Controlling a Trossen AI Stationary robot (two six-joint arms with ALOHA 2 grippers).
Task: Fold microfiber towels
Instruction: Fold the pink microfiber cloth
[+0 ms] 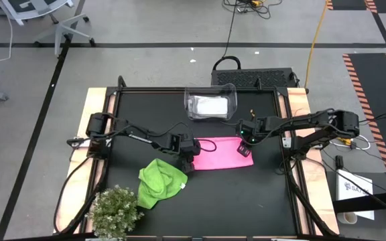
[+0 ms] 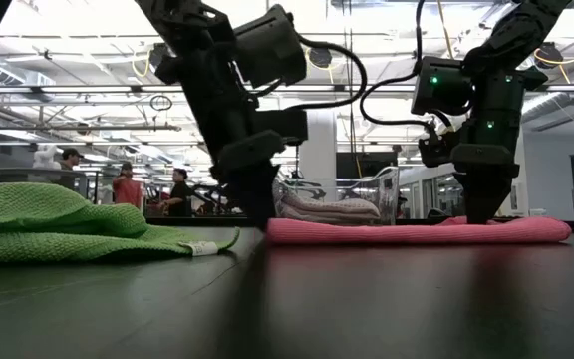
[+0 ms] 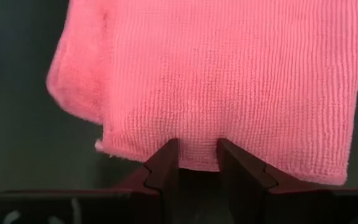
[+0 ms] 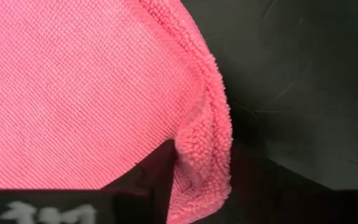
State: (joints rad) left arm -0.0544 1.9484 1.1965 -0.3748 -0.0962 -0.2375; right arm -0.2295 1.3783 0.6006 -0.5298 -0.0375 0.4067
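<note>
Both pincers point(image 1: 190, 161) point(image 1: 244, 148) low, part open.

The left end effector point(image 1: 189, 161) is covering the left end of the pink towel point(image 1: 220, 153) in the high view, and the right end effector point(image 1: 245, 147) is covering its right end. In the right wrist view both fingers are showing, one on each side of the towel's fold. The folded cloths in the clear bin point(image 1: 211, 104) are showing too small to count. The plant point(image 1: 116, 213) is running off the near edge.
</note>
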